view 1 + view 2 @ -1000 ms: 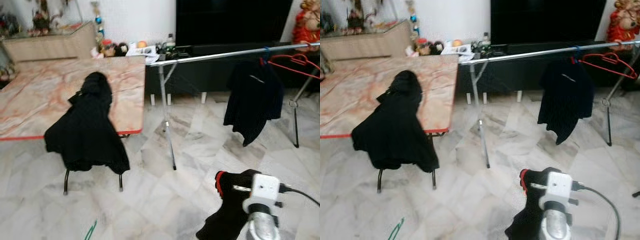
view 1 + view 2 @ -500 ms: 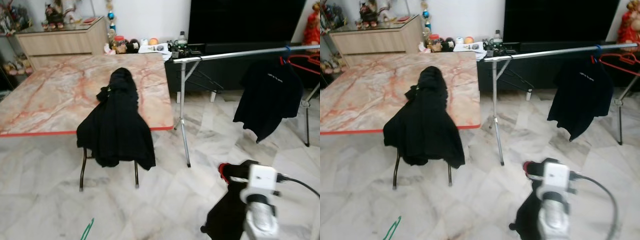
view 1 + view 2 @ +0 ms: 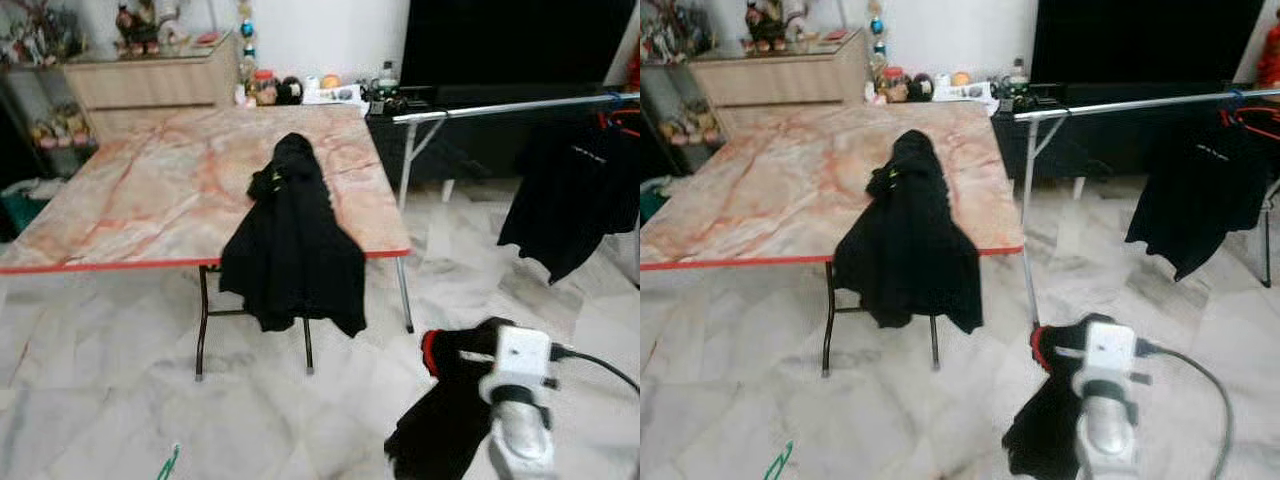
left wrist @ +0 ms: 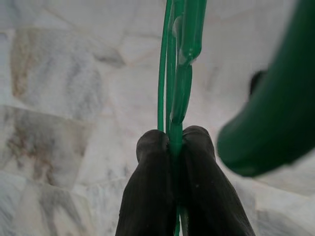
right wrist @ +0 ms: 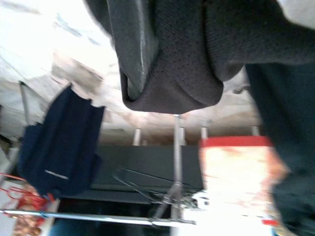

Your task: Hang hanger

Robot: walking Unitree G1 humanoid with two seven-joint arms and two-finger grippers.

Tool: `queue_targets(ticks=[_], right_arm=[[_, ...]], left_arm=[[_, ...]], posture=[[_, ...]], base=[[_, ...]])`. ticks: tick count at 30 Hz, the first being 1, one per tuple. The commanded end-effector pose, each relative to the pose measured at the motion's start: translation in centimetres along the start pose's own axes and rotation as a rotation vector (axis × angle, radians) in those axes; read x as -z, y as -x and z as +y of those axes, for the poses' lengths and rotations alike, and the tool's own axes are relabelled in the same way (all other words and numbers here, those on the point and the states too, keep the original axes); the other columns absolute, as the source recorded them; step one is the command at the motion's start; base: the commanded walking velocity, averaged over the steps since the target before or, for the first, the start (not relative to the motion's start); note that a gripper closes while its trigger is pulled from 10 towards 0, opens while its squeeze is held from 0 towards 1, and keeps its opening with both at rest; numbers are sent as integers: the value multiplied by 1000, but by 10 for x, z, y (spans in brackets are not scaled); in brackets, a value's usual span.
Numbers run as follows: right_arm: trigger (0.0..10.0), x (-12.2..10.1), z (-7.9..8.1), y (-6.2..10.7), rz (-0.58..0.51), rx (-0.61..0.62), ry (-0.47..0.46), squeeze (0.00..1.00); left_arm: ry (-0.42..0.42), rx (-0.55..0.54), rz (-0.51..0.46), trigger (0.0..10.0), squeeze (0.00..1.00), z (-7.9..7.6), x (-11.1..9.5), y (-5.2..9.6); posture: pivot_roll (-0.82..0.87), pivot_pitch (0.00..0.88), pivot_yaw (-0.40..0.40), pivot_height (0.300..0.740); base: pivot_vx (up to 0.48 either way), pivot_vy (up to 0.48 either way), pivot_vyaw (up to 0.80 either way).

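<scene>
Camera's swung left w/ the rail [image 3: 520, 104] sliding rightward, left pincer [image 4: 170, 147] pinching green hanger [image 4: 178, 64], right pincer [image 5: 147, 64] gripping black garment [image 3: 450, 420] for hanging.

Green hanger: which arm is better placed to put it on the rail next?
Probably left. The left gripper is shut on the green hanger, low over the floor, while the right gripper is occupied by a black garment. The rail lies ahead to the right, so it must approach first.
</scene>
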State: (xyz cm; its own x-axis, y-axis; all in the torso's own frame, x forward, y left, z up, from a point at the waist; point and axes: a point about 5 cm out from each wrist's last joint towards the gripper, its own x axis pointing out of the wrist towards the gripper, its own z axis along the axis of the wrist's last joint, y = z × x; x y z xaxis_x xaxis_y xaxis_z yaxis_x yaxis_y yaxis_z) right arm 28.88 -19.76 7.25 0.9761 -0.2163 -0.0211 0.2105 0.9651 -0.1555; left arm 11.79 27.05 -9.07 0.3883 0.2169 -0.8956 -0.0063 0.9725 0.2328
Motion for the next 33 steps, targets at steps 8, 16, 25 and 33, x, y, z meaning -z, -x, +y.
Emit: queue_targets(ticks=[8, 16, 25, 33], right_arm=[[10000, -9, -8, -4, -36, 16, 10, 0], [10000, -12, -9, -6, -46, 14, 17, 0], [10000, -16, -5, -8, -57, -16, 39, 0], [10000, -20, -5, -8, -87, -34, 97, 0]], left_arm=[[-24, -1, -3, 10000, 0, -3, -5, -1], [18, 29, -17, 10000, 0, -4, -6, -1], [24, 44, -12, 10000, 0, -6, -5, -1], [22, 49, -9, 10000, 0, -8, -5, -1]], posture=[[-28, 0, 60, 740], [-27, 0, 51, 740], [-30, 0, 41, 740], [-29, 0, 36, 740]], base=[[0, 159, 0], [0, 0, 0], [0, 0, 0], [0, 0, 600]])
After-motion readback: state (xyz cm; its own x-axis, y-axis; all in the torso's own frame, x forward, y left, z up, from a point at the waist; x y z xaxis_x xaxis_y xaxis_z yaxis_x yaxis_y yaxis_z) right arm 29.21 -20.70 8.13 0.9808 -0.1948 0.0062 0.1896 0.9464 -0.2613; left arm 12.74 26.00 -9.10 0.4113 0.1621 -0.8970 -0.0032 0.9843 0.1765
